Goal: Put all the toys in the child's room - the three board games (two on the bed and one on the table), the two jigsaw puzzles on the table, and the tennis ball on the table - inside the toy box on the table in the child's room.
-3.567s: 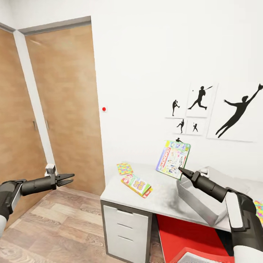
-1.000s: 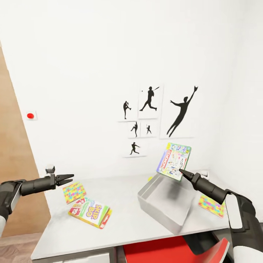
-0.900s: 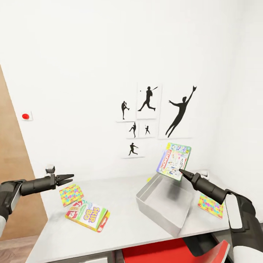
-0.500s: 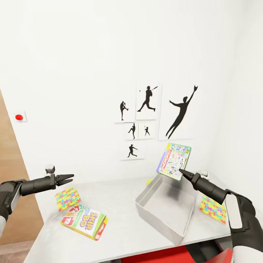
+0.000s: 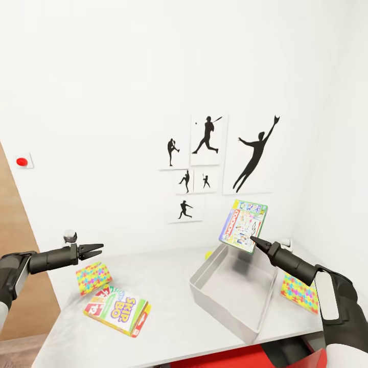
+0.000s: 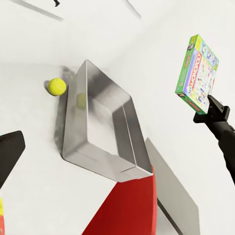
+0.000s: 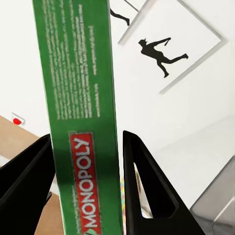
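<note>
So far the toy box on the worktop looks bare inside, so by my reading none of the toys has gone in yet. The right pincer is clenched on the lower corner of the green-edged Monopoly board game, holding it upright in the air just above the far end of the toy box; in the right wrist view its two dark fingers stand on either side of the box's green edge, pressed against it. That game seems the nearest to being placed, needing only to come down into the bin beneath the pincer. The left pincer hangs slightly parted and grasps nothing; below it lie one jigsaw puzzle and, nearer the robot, the SKIP-BO game, both flat on the worktop and touching each other. A second jigsaw puzzle lies below the right forearm, beside the toy box. The tennis ball rests just beyond the toy box's far wall. All of these remain to be collected.
</note>
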{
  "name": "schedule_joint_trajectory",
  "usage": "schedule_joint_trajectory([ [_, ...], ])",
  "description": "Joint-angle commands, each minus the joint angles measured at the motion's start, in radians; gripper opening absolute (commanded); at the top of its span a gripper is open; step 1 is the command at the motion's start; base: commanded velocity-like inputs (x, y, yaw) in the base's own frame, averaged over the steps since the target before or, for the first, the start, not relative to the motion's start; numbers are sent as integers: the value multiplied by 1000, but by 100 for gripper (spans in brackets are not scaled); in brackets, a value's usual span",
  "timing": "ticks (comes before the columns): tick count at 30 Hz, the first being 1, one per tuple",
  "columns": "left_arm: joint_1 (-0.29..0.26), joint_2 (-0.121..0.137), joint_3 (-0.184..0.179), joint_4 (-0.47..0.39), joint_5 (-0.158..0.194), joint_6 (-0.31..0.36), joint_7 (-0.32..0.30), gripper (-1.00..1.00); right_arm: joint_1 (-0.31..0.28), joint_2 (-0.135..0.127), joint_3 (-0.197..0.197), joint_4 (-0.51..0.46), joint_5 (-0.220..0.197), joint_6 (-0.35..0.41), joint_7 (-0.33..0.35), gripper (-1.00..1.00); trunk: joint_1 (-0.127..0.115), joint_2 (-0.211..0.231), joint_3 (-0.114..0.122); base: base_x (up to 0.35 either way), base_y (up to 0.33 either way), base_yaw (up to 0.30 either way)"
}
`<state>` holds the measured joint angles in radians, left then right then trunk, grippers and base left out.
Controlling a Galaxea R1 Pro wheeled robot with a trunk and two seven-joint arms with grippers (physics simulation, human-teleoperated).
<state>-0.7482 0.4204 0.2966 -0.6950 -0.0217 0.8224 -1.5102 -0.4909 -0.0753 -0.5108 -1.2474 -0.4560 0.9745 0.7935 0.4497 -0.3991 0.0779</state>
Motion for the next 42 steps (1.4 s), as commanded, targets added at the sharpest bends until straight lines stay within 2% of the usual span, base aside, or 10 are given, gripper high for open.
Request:
schedule_joint_trajectory([
  [1,0,0,1,0,-2,11,-5,100,-1,0,-1,0,2,4,6,-100,0,-1,-2,1,0,0],
  [17,0,0,1,0,-2,8,-4,100,-1,0,1,0,5,1,4,-100,0,-1,-27,75,-27,0],
  [42,0,1,3,0,-5,6,-5,100,-1,2,5,0,10,3,4,-100,0,-1,-42,10,-6,-33],
])
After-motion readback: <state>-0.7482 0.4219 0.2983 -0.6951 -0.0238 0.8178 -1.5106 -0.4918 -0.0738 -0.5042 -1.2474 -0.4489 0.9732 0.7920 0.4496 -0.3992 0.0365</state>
